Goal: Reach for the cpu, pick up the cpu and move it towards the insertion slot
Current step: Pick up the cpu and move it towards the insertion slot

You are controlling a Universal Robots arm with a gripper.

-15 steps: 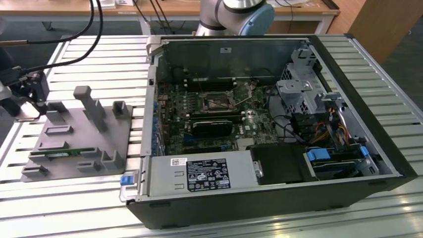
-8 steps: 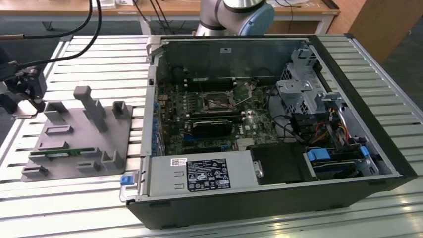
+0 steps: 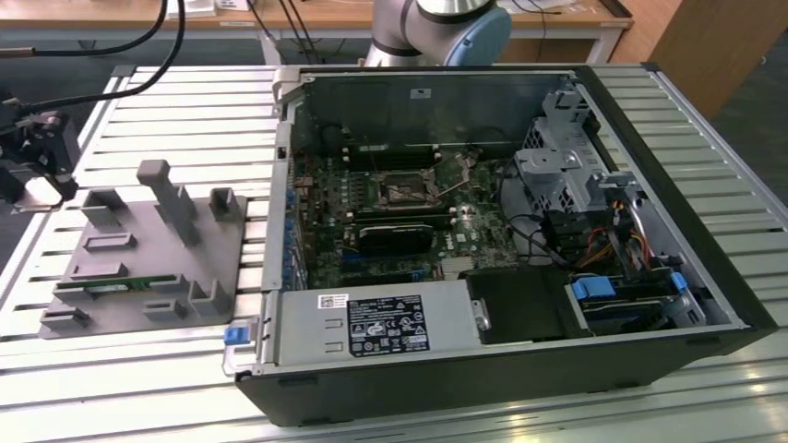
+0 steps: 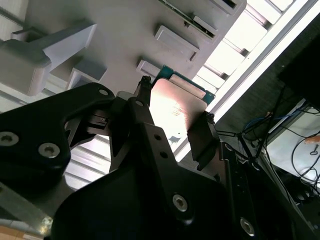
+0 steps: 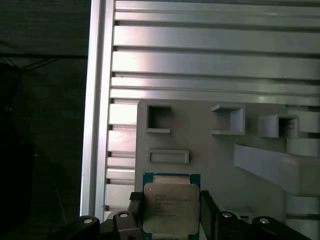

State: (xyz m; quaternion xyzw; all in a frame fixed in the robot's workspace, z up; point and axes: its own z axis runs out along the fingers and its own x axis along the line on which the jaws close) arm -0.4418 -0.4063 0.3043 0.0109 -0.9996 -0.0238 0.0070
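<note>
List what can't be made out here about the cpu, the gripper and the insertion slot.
- cpu: in both wrist views its own top hides its underside, so whether it is lifted or resting on the grey fixture cannot be told.
- gripper: in the second wrist view its own black body covers its contact with the cpu.
- insertion slot: in the exterior view it is too small to show its inside.

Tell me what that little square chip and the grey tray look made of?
The chip: silvery metal top by its look, catching bright glare, with a green circuit-board rim. The tray: probably matte grey plastic, dull, no shine.
</note>
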